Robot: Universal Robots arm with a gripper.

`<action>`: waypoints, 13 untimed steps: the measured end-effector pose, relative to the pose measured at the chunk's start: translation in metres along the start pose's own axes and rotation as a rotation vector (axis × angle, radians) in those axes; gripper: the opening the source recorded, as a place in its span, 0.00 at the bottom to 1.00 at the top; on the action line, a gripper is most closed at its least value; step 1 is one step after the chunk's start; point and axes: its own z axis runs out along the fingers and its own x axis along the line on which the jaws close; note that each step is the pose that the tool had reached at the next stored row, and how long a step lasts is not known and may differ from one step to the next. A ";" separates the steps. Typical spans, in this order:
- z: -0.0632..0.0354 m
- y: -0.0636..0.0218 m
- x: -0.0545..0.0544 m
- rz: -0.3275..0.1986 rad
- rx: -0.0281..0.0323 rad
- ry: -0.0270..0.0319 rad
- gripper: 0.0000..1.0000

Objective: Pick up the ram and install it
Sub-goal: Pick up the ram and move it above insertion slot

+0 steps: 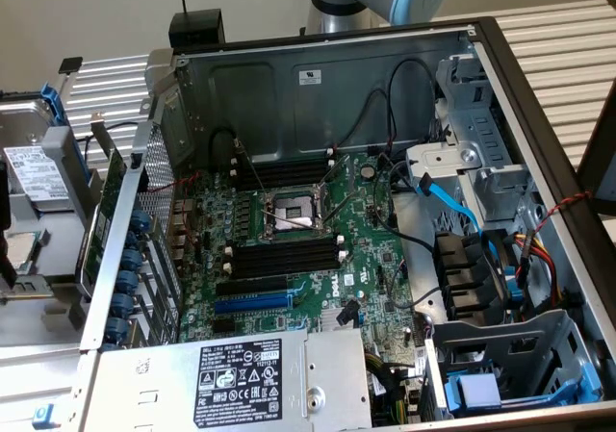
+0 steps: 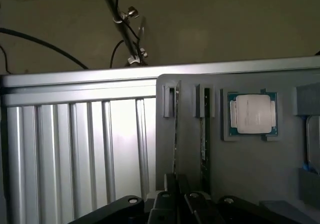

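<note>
Ribbed silver tabletop [image 2: 75,149] is seen beside a flat grey plastic tray [image 2: 250,179], where a thin green ram stick [image 2: 176,134] is stood on edge (a 2nd green stick [image 2: 204,134] and a square silver processor [image 2: 253,113] alongside) and clamped by the black gripper [image 2: 176,185].

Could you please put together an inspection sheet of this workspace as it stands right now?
Surface: ribbed metal table, carrying a grey holder and an open computer case.
Job's things: the ram stands on edge in the holder, with a second stick beside it; the black memory slots on the motherboard look empty.
Clutter: a processor chip in a holder recess; a drive at the exterior view's left.
Grippers: the claw is at one end of the ram.
Cables: a blue cable inside the case; black cables behind the table.
Surroundings: a plain wall and a stand rod.
</note>
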 end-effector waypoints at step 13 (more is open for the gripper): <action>-0.0601 -0.0158 -0.002 0.000 0.0000 0.0001 0.13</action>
